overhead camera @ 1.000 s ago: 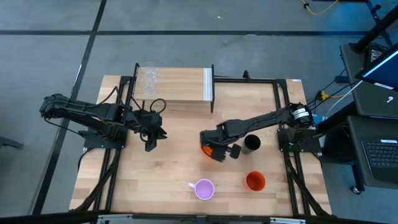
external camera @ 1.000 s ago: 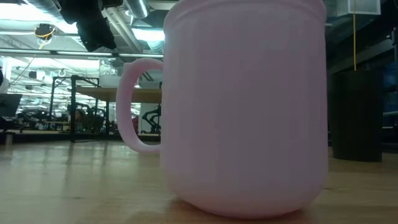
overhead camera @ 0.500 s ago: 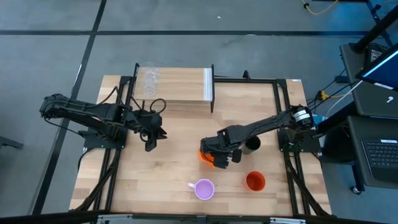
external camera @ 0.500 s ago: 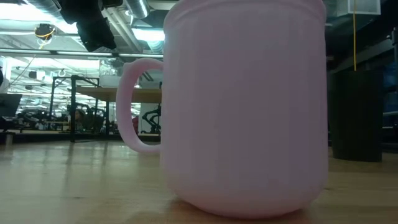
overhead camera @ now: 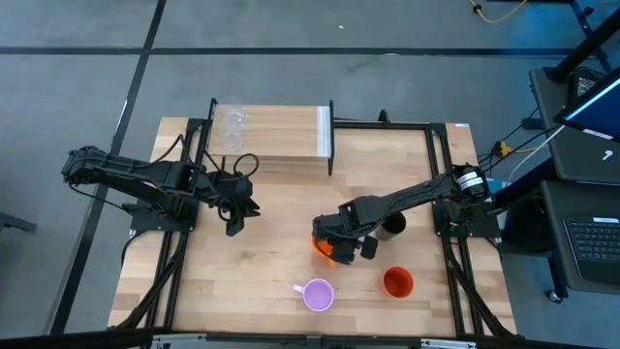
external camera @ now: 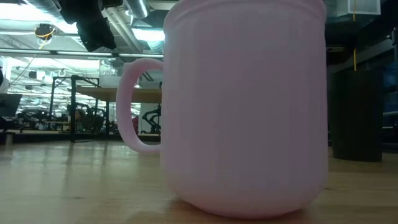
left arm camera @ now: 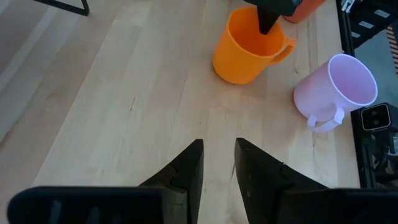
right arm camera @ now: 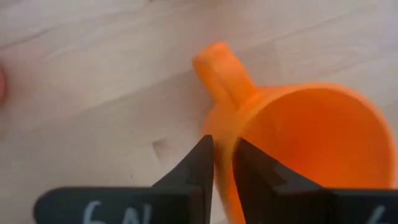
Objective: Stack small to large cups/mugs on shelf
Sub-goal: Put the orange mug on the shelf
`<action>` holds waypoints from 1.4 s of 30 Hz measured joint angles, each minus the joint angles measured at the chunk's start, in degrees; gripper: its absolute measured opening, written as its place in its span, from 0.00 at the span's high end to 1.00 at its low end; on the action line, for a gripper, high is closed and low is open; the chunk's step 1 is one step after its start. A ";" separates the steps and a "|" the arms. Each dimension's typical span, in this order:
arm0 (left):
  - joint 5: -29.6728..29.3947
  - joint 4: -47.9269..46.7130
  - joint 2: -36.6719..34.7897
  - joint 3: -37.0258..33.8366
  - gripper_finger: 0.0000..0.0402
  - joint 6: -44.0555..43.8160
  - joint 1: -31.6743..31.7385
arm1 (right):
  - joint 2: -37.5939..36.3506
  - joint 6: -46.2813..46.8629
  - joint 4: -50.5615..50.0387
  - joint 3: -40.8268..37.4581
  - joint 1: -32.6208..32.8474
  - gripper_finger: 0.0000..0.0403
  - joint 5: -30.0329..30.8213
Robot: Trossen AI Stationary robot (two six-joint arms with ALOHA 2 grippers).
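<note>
The orange handled mug (overhead camera: 324, 248) stands mid-table, also in the left wrist view (left arm camera: 244, 46). My right gripper (overhead camera: 336, 242) is shut on it from above. My left gripper (overhead camera: 239, 207) hovers at the table's left, open by a narrow gap (left arm camera: 218, 163) and empty. Two clear glasses (overhead camera: 232, 124) stand on the shelf (overhead camera: 286, 136) at its left end. The lilac mug (overhead camera: 318, 294) and the red-orange cup (overhead camera: 397, 282) stand near the front edge. The black tumbler (overhead camera: 391, 225) stands right of the orange mug. My right gripper pinches the orange mug's wall at the rim (right arm camera: 222, 146), right beside the handle (right arm camera: 217, 68). One finger (right arm camera: 255, 171) is inside the mug and one (right arm camera: 198, 163) is outside. The fingers come from above, pointing down. The mug stays upright with its base on the table (left arm camera: 233, 74).
The lilac mug fills the low view (external camera: 245, 106), with the black tumbler (external camera: 357, 112) behind it at the right. The shelf's right part and whitish strip (overhead camera: 325, 134) are bare. Black frame rails run along the table's left and right sides.
My right gripper has gone a little toward the table's near edge, and the orange mug now shows a little nearer the front than before.
</note>
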 joint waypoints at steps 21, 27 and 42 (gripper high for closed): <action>0.01 0.00 0.00 0.00 0.79 -0.01 0.00 | -0.23 7.51 -1.09 1.84 0.00 0.85 0.02; 0.02 0.00 0.00 0.00 0.79 0.00 -0.01 | -0.23 7.36 -1.16 1.86 0.15 0.85 0.02; 0.02 0.00 0.00 0.02 0.79 -0.04 -0.01 | -0.23 13.72 -0.26 1.88 0.15 0.67 2.57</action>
